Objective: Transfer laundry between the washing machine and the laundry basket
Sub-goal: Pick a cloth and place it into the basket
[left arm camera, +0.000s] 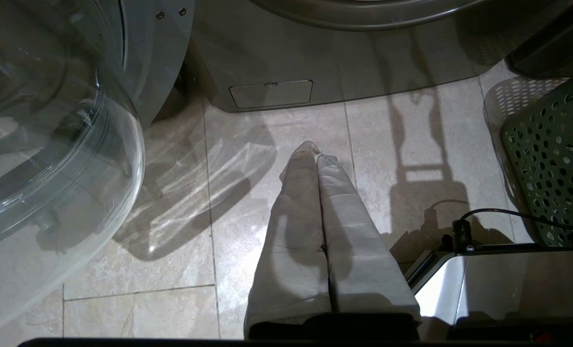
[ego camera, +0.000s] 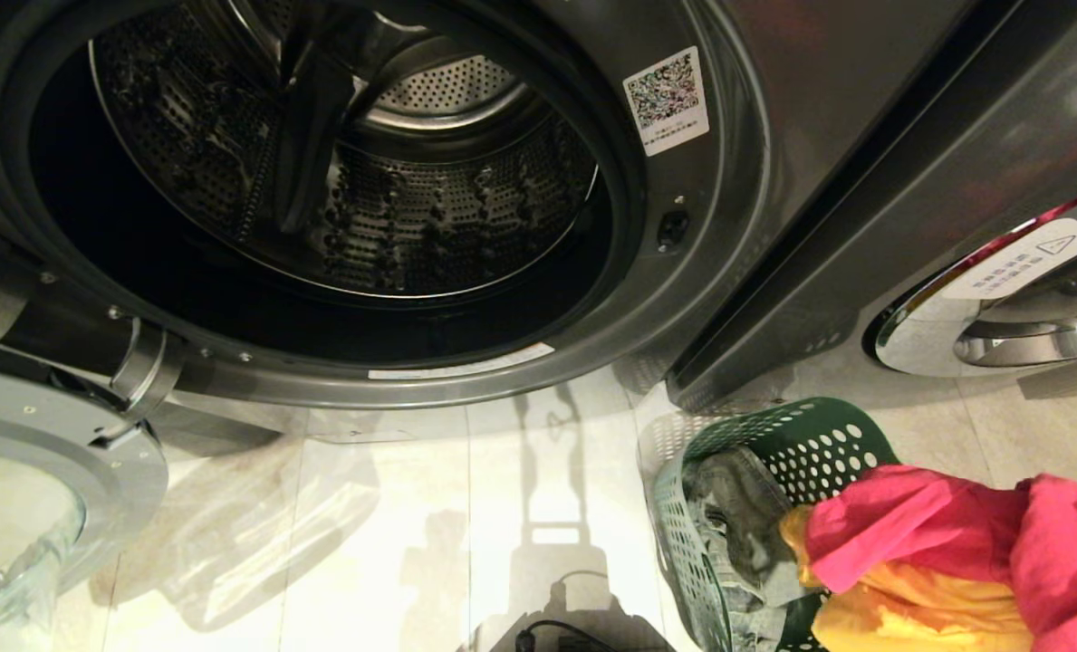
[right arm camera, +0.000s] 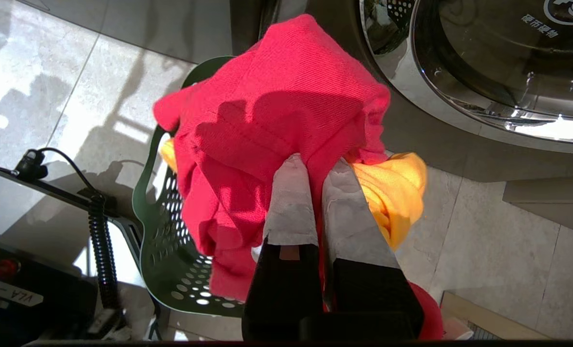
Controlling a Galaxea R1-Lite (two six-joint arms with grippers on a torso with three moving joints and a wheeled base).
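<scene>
While drum [ego camera: 348,181] sits empty, basket [ego camera: 801,453] holds cloth [ego camera: 737,525]

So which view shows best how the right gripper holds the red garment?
The right wrist view: the right gripper is shut on the red garment, its fingers pinching a fold. The head view shows only the cloth over the green basket, no gripper. The left wrist view shows neither.

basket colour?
Green, dotted with round holes: the laundry basket. Clearest in the head view.
</scene>
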